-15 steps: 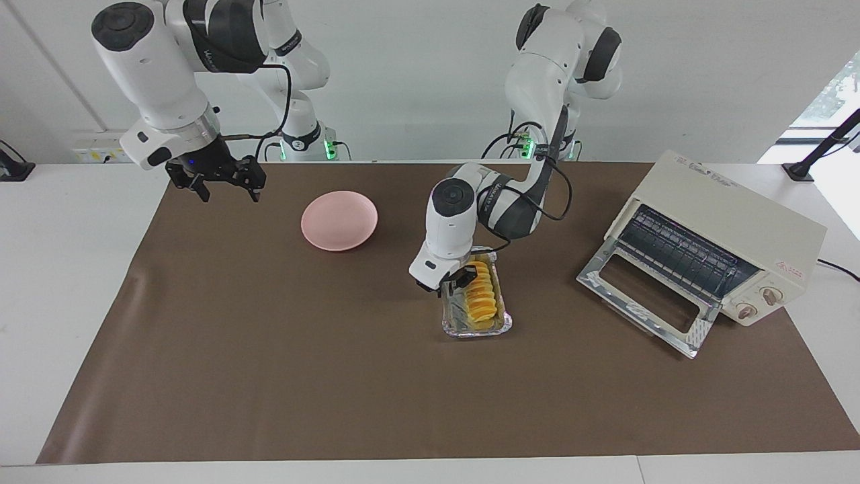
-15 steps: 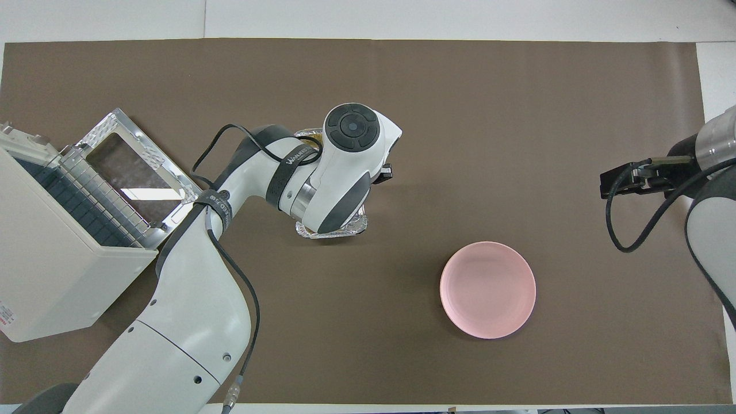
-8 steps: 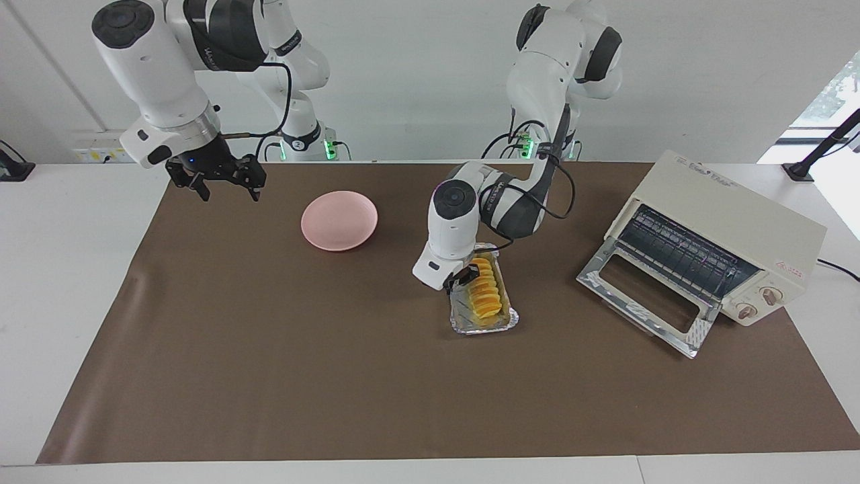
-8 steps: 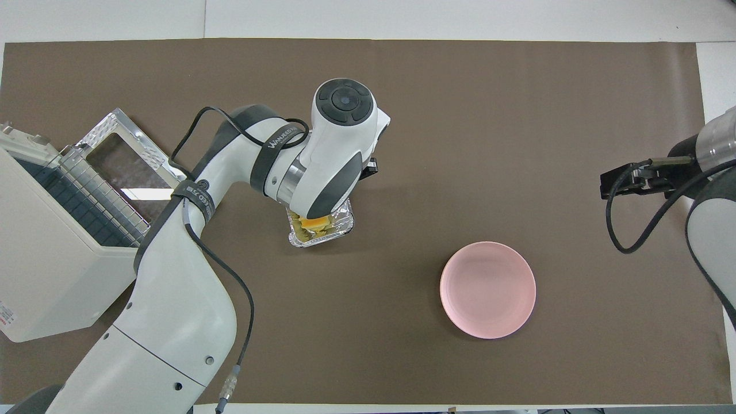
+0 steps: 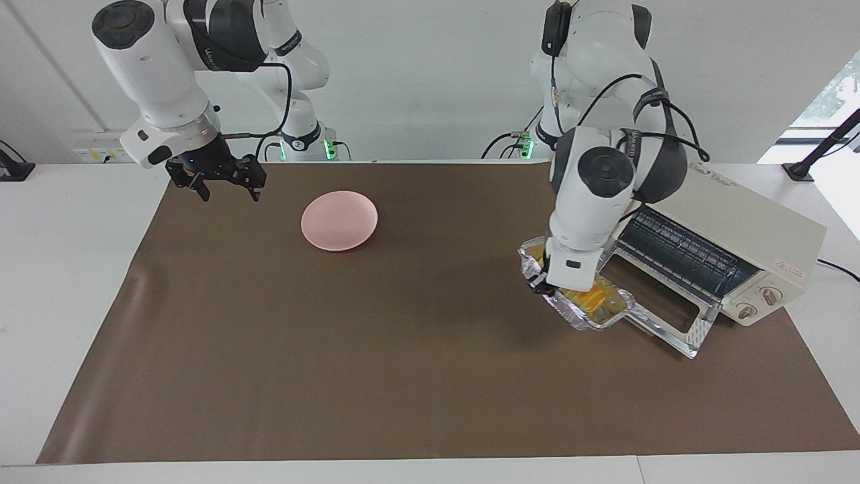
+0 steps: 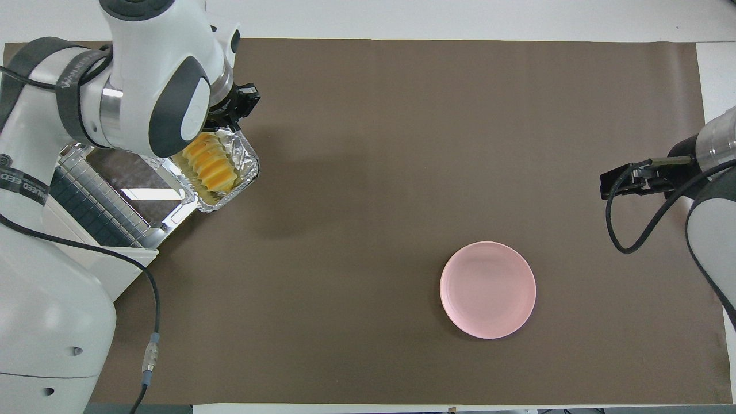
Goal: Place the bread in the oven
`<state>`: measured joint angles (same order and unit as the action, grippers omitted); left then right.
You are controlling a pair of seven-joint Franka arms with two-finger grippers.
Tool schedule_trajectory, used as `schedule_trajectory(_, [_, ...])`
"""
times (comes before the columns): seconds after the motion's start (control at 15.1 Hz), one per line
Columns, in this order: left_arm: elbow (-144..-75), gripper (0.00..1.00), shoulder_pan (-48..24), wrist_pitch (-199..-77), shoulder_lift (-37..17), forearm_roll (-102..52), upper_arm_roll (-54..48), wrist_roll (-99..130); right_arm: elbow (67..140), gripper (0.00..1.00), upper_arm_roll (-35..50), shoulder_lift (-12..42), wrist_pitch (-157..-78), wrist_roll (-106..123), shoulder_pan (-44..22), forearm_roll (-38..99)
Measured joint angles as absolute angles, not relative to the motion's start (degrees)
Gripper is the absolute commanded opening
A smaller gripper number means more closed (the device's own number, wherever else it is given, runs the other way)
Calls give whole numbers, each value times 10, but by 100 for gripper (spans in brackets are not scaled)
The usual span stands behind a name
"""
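The golden ridged bread (image 5: 590,298) lies in a silver foil tray (image 5: 608,310). My left gripper (image 5: 541,284) is shut on the tray's rim and holds it tilted in the air over the edge of the oven's open drop-down door (image 5: 662,312). The cream-white oven (image 5: 732,222) stands at the left arm's end of the table, its wire rack showing. In the overhead view the bread (image 6: 210,164) and the tray (image 6: 244,167) hang beside the door (image 6: 135,187), with the left gripper (image 6: 237,108) at the tray's end; my arm hides most of the oven (image 6: 129,261). My right gripper (image 5: 226,186) waits open.
A round pink plate (image 5: 339,220) sits on the brown mat (image 5: 336,349) toward the right arm's end; it also shows in the overhead view (image 6: 487,289). The right gripper (image 6: 620,181) hovers over the mat's edge at that end.
My left gripper has lifted the foil tray with the bread off the mat's middle and carried it to the oven's open door. The right arm has not moved.
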<state>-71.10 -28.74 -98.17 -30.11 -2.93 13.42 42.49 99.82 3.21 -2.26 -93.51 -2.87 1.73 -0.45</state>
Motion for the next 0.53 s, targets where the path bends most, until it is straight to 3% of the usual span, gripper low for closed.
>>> schedule_trajectory(0.53, [-742, 0, -220, -937, -302, -29, 206, 385, 998, 100, 32, -23, -935, -29, 17, -4])
